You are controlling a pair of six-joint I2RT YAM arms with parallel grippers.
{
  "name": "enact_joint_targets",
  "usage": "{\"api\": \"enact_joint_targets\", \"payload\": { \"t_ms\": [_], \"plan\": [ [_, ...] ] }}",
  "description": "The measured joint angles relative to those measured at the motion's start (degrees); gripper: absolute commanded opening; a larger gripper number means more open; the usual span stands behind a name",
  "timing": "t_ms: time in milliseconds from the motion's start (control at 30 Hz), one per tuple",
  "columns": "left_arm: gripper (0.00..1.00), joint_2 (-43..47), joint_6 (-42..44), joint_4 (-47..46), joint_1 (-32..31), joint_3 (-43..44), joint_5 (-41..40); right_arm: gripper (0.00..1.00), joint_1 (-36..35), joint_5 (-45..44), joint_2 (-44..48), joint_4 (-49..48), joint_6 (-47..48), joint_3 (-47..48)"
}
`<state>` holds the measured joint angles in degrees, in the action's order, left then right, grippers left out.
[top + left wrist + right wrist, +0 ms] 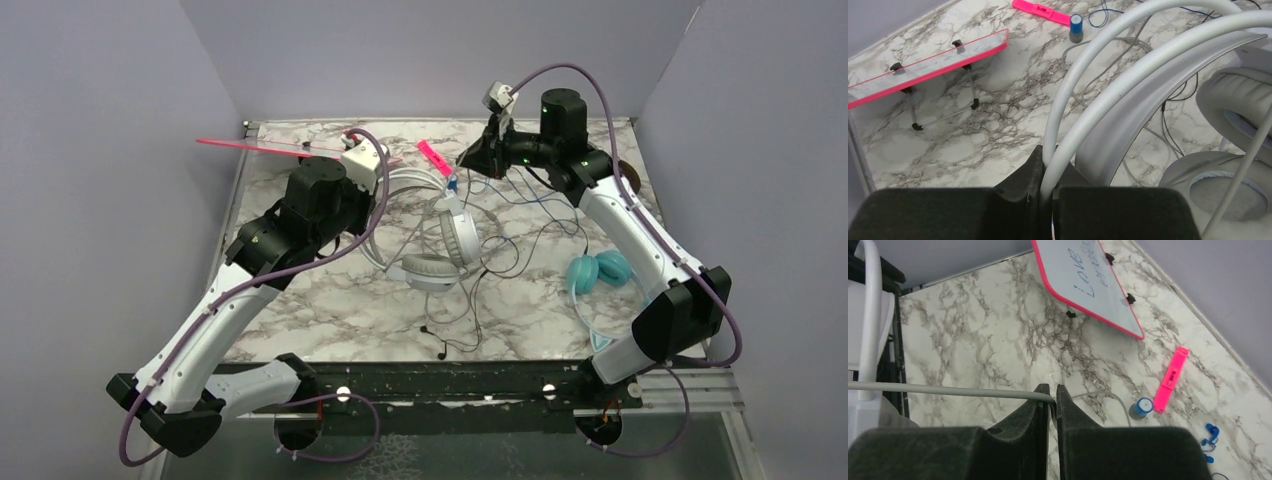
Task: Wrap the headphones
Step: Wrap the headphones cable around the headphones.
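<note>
Left gripper (pixel 1050 162): clamped hard on the twin headband wires of the white headphones (pixel 1158 85).
Right gripper (pixel 1053 392): jaws all but closed, pinching the grey cord (pixel 948 390) at the tips.
Headphones' spot: between my two arms, cups low over the table (pixel 330 300).
Cord line: runs straight from my right jaws leftward to the set. I reckon the wrap turns on that line.
Nearer arm: left, already holding the band.

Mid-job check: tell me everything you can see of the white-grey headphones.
The white-grey over-ear headphones hang in the air above the marble top: plastic-looking, two thin white hoops over a broad grey band, padded grey cups. The left gripper is clamped on both hoops. The right gripper pinches a thin grey cord running straight toward them.
</note>
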<state>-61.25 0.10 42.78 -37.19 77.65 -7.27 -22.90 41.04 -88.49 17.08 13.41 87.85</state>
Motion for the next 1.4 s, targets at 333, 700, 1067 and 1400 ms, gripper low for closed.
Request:
{"api": "enact_joint_targets", "payload": {
  "t_ms": [333,700,1067,1400],
  "plan": [
    [0.00,5.0,-3.6,-5.1,0.0,0.3,7.1,0.25,0.6,10.3,-0.9,-19.3,-21.6,-7.1],
    [0.00,3.0,-16.9,-10.8,-0.3,6.6,8.7,0.19,-2.3,9.6,-8.1,-43.5,-44.8,-15.5],
    [0.00,-2.4,-24.3,-13.0,-0.4,16.8,3.5,0.28,-6.1,6.6,-14.7,-61.1,-56.0,-18.6],
    [0.00,-7.2,-27.8,-14.3,-0.4,25.8,-0.1,0.26,-9.1,3.7,-20.0,-68.6,-60.2,-20.2]
  ]
}}
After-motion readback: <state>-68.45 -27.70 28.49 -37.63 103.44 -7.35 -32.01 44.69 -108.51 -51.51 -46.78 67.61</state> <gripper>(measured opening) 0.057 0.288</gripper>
